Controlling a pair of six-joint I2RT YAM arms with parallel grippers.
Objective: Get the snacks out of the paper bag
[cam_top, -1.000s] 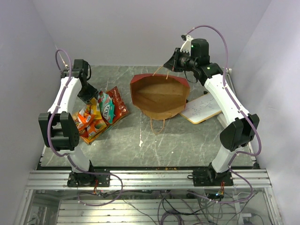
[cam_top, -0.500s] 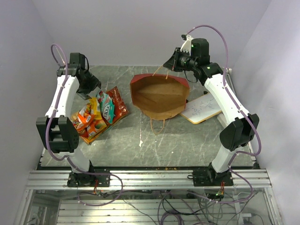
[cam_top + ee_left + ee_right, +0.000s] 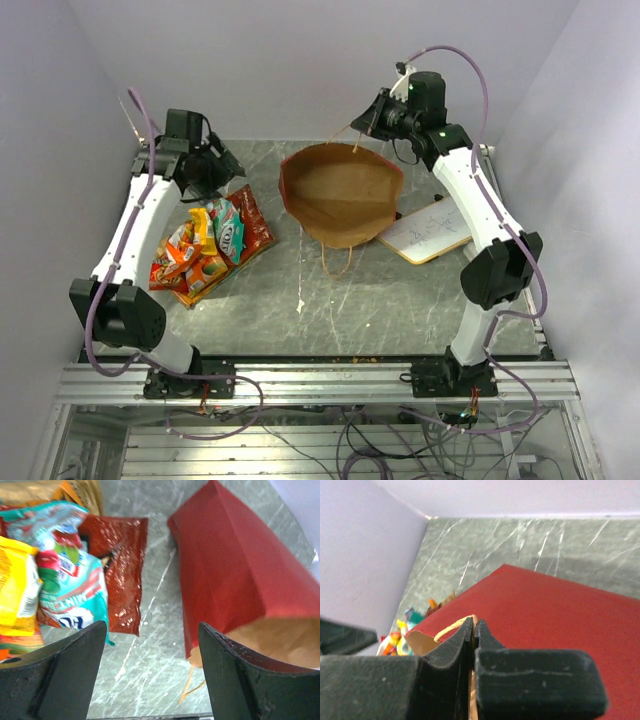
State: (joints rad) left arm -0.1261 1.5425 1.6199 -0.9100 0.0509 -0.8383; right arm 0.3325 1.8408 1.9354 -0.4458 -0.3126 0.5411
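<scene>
The paper bag [image 3: 342,195], red outside and brown inside, lies on the table with its mouth facing the camera; nothing shows inside it. My right gripper [image 3: 368,122] is shut on the bag's upper twisted handle [image 3: 451,628] and holds the rim up. The snacks [image 3: 210,245] lie in a heap at the left: a red packet [image 3: 117,570], a teal-and-white packet [image 3: 70,587], orange and yellow ones. My left gripper [image 3: 222,165] is open and empty, hovering above the table at the back edge of the heap.
A flat white wood-framed board [image 3: 430,232] lies right of the bag, partly under it. The bag's lower handle [image 3: 337,262] lies on the marble. Purple walls close in the back and sides.
My left arm has lifted from the snack heap and swung back and to the right, toward the bag. The right gripper has raised the bag's handle slightly.
</scene>
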